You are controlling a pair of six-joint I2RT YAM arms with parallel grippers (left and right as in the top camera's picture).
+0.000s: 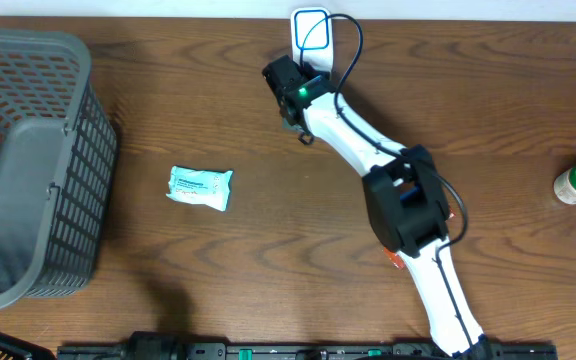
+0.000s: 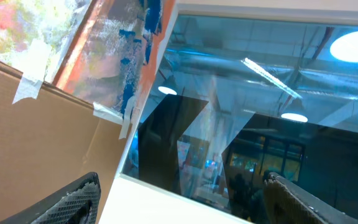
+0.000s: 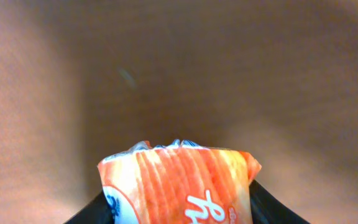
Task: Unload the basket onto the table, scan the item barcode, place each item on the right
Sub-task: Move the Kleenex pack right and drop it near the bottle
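On the brown wooden table (image 1: 218,280), the right gripper (image 3: 182,210) is closed on an orange packet (image 3: 179,177), which sits between its two fingers. The left gripper (image 2: 191,205) faces the ceiling (image 2: 260,74), its fingers released and wide apart.

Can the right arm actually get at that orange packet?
Likely yes: the right arm seems to have its jaws against both sides of the orange packet on the table, with nothing in between.
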